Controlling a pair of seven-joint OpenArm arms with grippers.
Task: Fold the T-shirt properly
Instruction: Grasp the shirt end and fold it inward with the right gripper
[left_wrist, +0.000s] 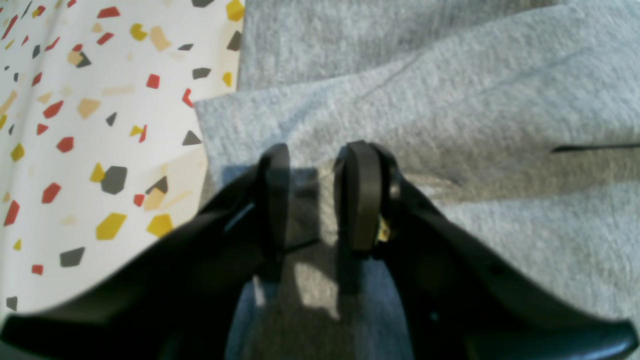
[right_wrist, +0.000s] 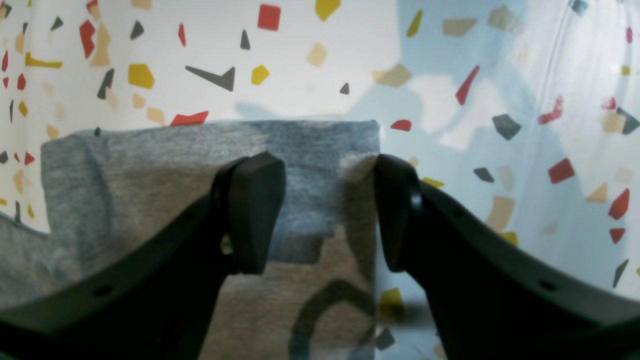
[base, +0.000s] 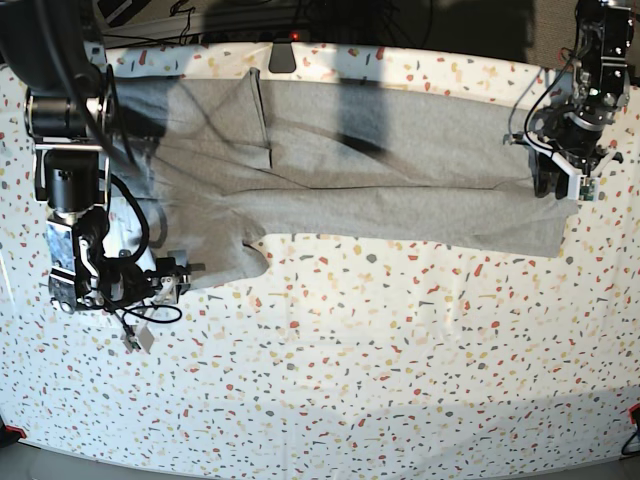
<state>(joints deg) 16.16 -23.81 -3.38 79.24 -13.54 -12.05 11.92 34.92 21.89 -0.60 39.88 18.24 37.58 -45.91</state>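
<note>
The heather-grey T-shirt (base: 380, 180) lies flat along the far half of the table, folded lengthwise, with a sleeve hanging toward the front at the left. My left gripper (base: 558, 180) hovers over the shirt's right end. In the left wrist view the left gripper (left_wrist: 316, 167) has its jaws a narrow gap apart above a folded corner of the cloth (left_wrist: 450, 100). My right gripper (base: 178, 275) is at the sleeve's end. In the right wrist view the right gripper (right_wrist: 325, 190) is open, straddling the sleeve's corner (right_wrist: 150, 160), where a curved shadow falls on the cloth.
The table (base: 380, 370) has a white terrazzo-patterned top with red, yellow and grey chips. Loose cables (base: 150, 320) trail beside the right arm's base at the left. A dark mount (base: 283, 55) sits at the table's back edge.
</note>
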